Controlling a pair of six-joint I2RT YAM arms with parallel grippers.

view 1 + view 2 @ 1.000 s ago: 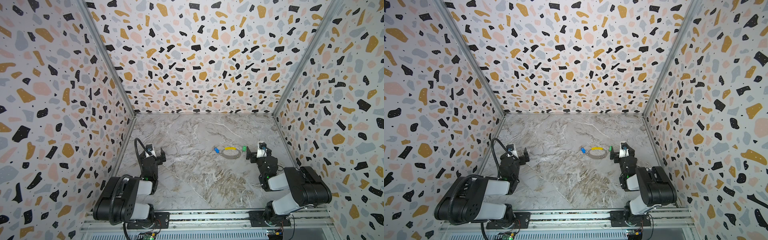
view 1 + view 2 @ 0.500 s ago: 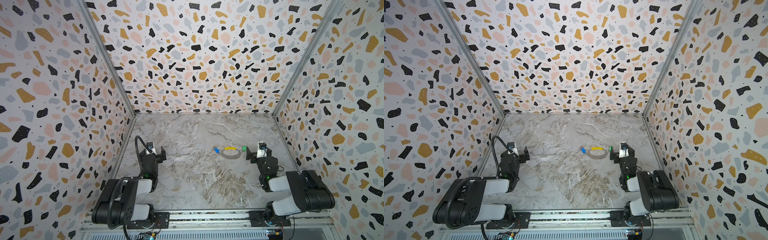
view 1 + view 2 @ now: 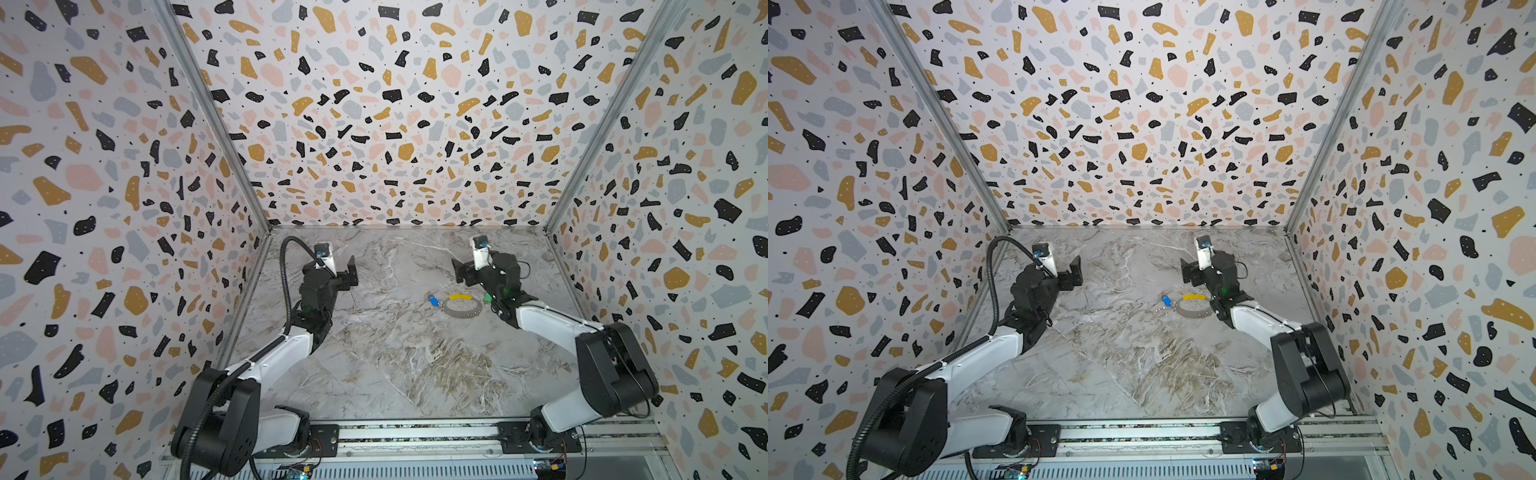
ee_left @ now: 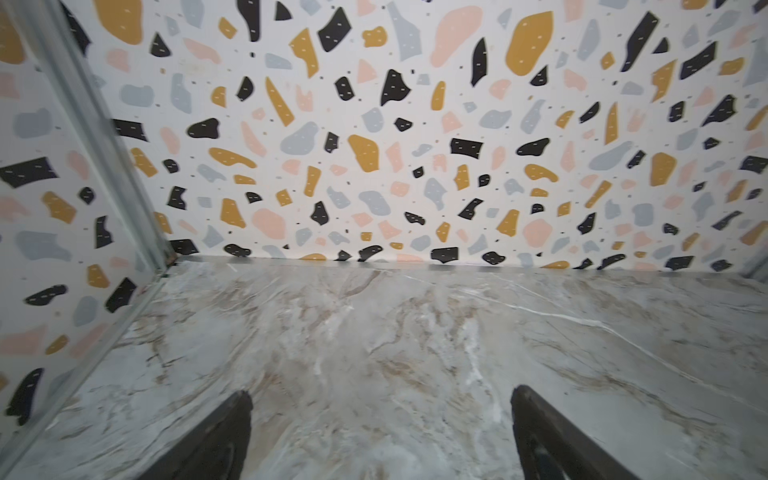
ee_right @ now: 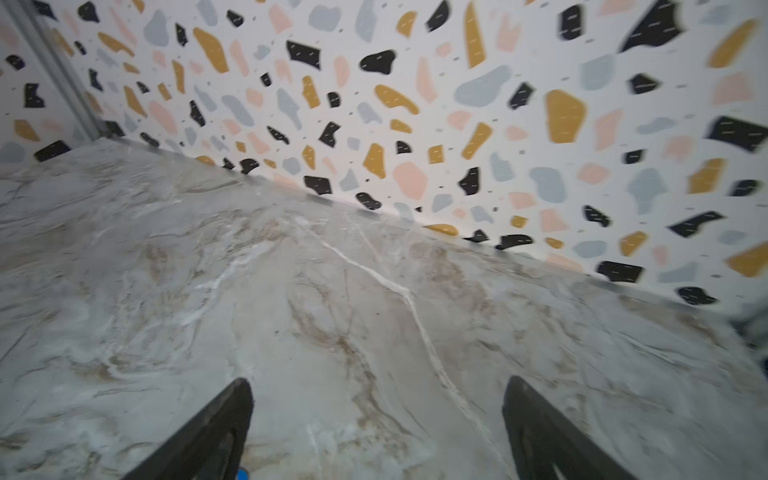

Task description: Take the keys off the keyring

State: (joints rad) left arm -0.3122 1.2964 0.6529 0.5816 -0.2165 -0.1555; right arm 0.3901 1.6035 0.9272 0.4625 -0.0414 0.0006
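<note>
Desk (image 3: 374,353) reads as a marble-look sheet, smooth with a soft sheen. Walls (image 3: 395,104) are matt, printed terrazzo. Keyring (image 3: 461,316) is dull grey metal, with a yellow sleeve (image 3: 460,296) at its twelve o'clock that looks like plastic. Blue tag (image 3: 433,299) at ten o'clock looks plastic too. Arm shells (image 3: 278,353) are smooth white plastic. On the left end effector (image 4: 380,390) the fingers (image 4: 224,440) are matt black. Front rail (image 3: 415,436) is bare silvery metal.

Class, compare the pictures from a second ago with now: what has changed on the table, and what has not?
Both arms have unfolded from near the front rail and reached toward the back wall, carrying the left gripper and right gripper farther in. Both stay open and empty; nothing was grasped or released. The keyring, blue-tagged key and green-tagged key lie unmoved on the table.
</note>
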